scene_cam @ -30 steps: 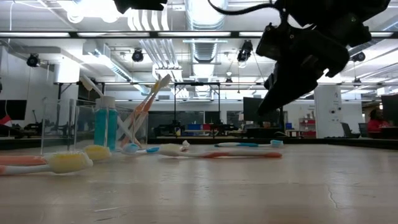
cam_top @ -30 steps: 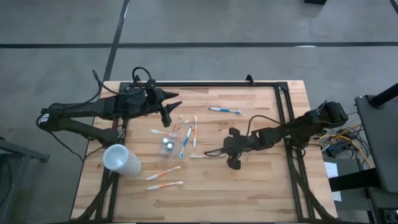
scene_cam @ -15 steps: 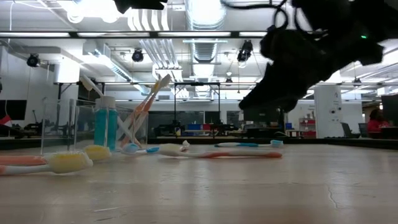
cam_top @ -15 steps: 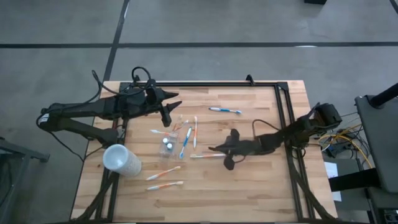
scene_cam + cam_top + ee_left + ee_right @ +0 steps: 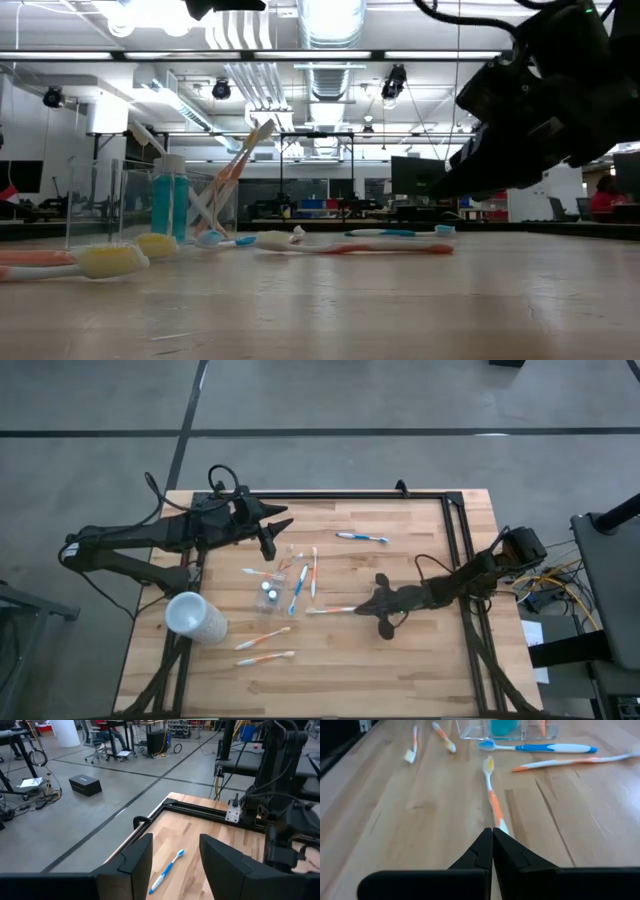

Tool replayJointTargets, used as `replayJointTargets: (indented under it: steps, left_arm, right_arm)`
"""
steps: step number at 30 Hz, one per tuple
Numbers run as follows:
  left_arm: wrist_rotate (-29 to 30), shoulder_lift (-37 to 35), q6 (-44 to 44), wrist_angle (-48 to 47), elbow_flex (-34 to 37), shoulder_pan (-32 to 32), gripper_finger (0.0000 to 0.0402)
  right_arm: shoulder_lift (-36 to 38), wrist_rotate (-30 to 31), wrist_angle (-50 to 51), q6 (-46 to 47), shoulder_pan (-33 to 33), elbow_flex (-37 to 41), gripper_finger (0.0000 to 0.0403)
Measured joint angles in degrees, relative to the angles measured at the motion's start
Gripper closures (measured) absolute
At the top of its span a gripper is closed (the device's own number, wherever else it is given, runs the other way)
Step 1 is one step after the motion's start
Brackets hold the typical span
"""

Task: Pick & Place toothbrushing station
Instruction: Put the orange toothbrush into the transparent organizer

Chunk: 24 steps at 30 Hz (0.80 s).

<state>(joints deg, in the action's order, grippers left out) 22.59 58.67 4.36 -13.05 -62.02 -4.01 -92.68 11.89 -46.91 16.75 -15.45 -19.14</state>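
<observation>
A small clear tumbler (image 5: 270,592) stands near the table's middle with two blue toothpaste tubes (image 5: 170,203) upright in it. Two toothbrushes (image 5: 238,160) lean up beside the tubes. Several white-orange and white-blue toothbrushes lie flat around the tumbler. One white-orange toothbrush (image 5: 330,610) lies just left of my right gripper (image 5: 360,608). That gripper is shut and hovers over the brush's handle end (image 5: 501,824); the low view (image 5: 440,190) shows it clear of the table. My left gripper (image 5: 272,540) is open and empty at the far left, with a white-blue toothbrush (image 5: 167,870) ahead of it.
A larger frosted whitish cup (image 5: 195,617) lies at the front left. A black metal frame (image 5: 455,520) runs along the table's far and right sides. Bare wood lies at the front right (image 5: 400,670).
My right gripper has drawn back a little toward the table's right and near edges and has tipped flatter. The toothbrushes and the tumbler lie as before.
</observation>
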Motion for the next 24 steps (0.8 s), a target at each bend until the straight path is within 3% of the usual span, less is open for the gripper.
replayJointTargets:
  steps: [15, 24]
  left_arm:
    - [2.43, 0.02, 4.68, 0.63, 0.07, 0.00, 0.0234]
    - [4.17, 0.02, 1.77, 0.39, 0.22, -0.02, 0.0234]
  right_arm:
    - [-10.90, 0.00, -0.04, 2.16, 0.23, -7.23, 0.0394]
    - [-9.88, -0.02, 0.04, 2.26, 0.23, -7.47, 0.0394]
